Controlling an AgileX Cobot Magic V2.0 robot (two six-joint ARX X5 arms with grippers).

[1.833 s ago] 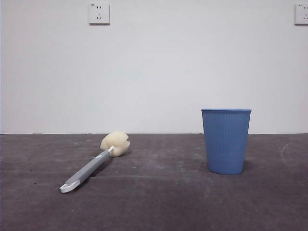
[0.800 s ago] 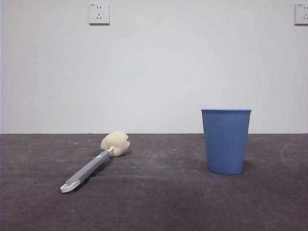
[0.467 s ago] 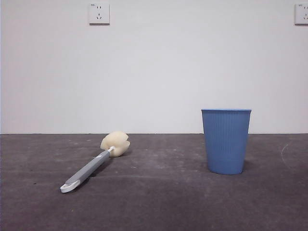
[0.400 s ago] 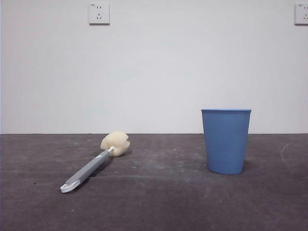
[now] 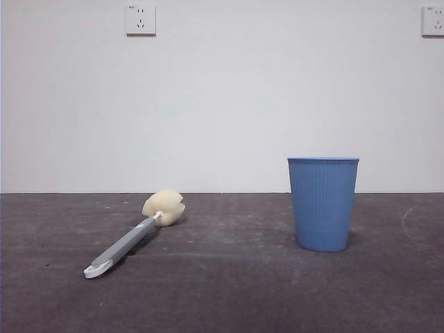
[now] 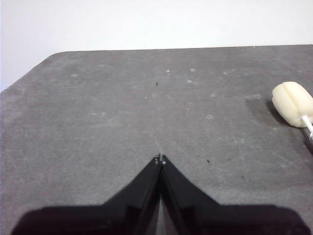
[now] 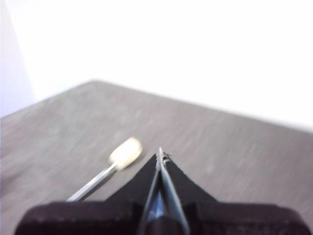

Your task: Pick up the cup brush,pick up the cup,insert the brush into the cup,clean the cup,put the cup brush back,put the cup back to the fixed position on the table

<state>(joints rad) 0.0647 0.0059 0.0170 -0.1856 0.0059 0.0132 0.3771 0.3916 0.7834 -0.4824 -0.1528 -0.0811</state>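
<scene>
The cup brush (image 5: 128,241) lies flat on the table (image 5: 222,291) at the left, its cream sponge head (image 5: 164,207) toward the wall and its white looped tip toward the front. The blue ribbed cup (image 5: 322,202) stands upright at the right. No arm shows in the front view. In the left wrist view my left gripper (image 6: 160,158) is shut and empty above bare table, with the sponge head (image 6: 292,104) off to one side. In the blurred right wrist view my right gripper (image 7: 161,154) is shut and empty, with the brush (image 7: 110,169) beyond it.
A white wall stands behind the table with a socket (image 5: 140,19) at the upper left and another (image 5: 433,21) at the upper right. The table's far corner (image 6: 54,55) shows in the left wrist view.
The brush and the cup lie as before. The whole front picture has shifted a few pixels to the left.
</scene>
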